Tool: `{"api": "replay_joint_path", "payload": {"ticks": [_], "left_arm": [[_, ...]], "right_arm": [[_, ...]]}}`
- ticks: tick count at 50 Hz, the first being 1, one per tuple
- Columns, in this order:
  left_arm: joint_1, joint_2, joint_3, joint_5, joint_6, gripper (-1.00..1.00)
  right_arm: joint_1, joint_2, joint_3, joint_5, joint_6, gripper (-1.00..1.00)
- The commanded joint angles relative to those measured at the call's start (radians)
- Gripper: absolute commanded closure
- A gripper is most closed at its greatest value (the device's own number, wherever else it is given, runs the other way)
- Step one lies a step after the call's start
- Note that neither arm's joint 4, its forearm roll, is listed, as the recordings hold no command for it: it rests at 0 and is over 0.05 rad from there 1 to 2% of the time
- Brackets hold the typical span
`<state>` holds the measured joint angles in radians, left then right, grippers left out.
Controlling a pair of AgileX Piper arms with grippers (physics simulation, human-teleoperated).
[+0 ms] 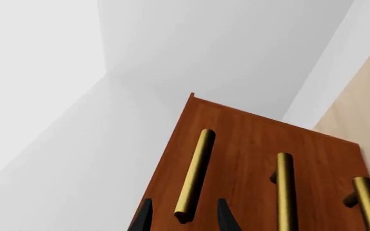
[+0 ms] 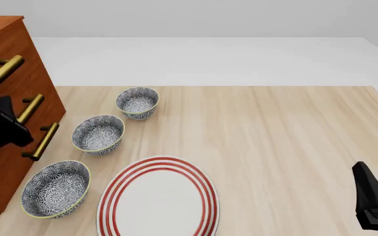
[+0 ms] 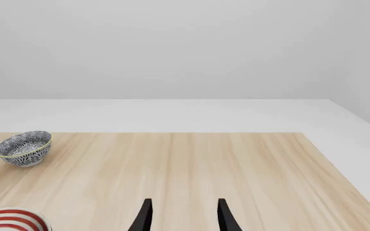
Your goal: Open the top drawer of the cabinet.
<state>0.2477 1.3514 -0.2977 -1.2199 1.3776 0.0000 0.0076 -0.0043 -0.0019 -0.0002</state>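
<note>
Three brass bar handles are showing on the front of the cabinet (image 2: 5,44), which is standing at the left edge of the wooden table (image 2: 274,147). The top drawer (image 1: 236,139) is sitting at the head of that front, and its handle (image 1: 194,175) is lying between the two dark fingertips (image 1: 145,216) of the left gripper (image 1: 183,219). Those fingers are standing apart on either side of the bar, not pressing it, so the gripper is spread wide around the handle. In the front view the left gripper (image 2: 5,118) is hanging just in front of the cabinet, near the middle handle (image 2: 30,109); whether the drawer is sitting flush cannot be told.

The right gripper (image 3: 183,216) is resting well away from the cabinet, over bare table near the right edge, with its fingers parted and holding nothing.

Beside the cabinet, three patterned bowls (image 2: 99,133) are lying in a row along its front, and a red-striped plate (image 2: 157,199) is sitting just to the right of the nearest bowl.
</note>
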Motion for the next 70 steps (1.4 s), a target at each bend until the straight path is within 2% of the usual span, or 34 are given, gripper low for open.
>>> {"api": "replay_joint_path", "payload": {"ticks": [1, 26, 27, 70], "left_arm": [[0.009, 0.011, -0.012, 0.000, 0.001, -1.00], [0.007, 0.005, -0.032, 0.000, 0.019, -1.00], [0.004, -0.009, -0.034, 0.000, 0.022, 1.00], [-0.033, -0.022, -0.002, 0.000, 0.070, 1.00]], "right_arm": [[0.000, 0.000, 0.000, 0.000, 0.000, -1.00], [0.000, 0.000, 0.000, 0.000, 0.000, -1.00], [0.000, 0.000, 0.000, 0.000, 0.000, -1.00], [0.000, 0.000, 0.000, 0.000, 0.000, -1.00]]}}
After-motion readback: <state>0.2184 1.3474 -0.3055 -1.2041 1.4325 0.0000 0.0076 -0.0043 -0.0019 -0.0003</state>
